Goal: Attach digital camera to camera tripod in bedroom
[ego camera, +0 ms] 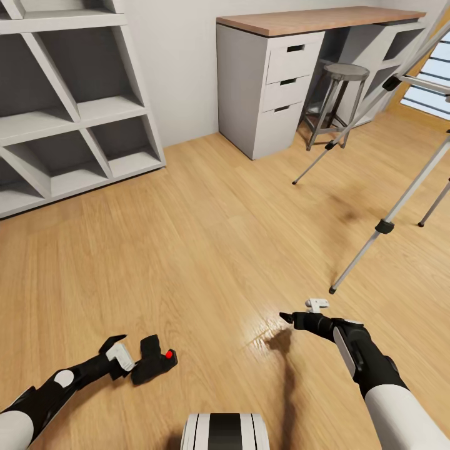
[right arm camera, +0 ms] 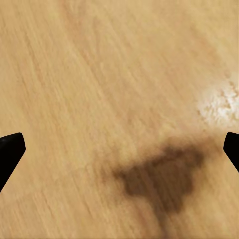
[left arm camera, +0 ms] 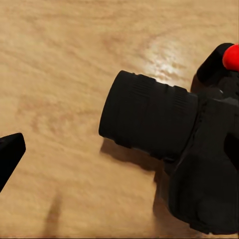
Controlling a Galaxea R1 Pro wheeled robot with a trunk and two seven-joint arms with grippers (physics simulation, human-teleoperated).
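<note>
Left gripper [ego camera: 125, 353] is spread wide, right next to the digital camera [ego camera: 153, 359] lying on the wood floor [ego camera: 206, 250], not gripping it. Right gripper [ego camera: 289, 317] hangs released over bare boards. The camera tripod [ego camera: 400, 206] stands off right, by a stool [ego camera: 337, 94], desk drawers [ego camera: 275, 87] and shelves [ego camera: 75, 112].

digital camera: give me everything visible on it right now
The digital camera is small, black, chunky and matte, with a ribbed cylindrical lens barrel and a round red button on its body. It lies on the light wood floor, low in the head view on the robot's left, far from the camera tripod. The left gripper sits right beside it; contact is not clear. The barrel throws a shadow on the floor.
</note>
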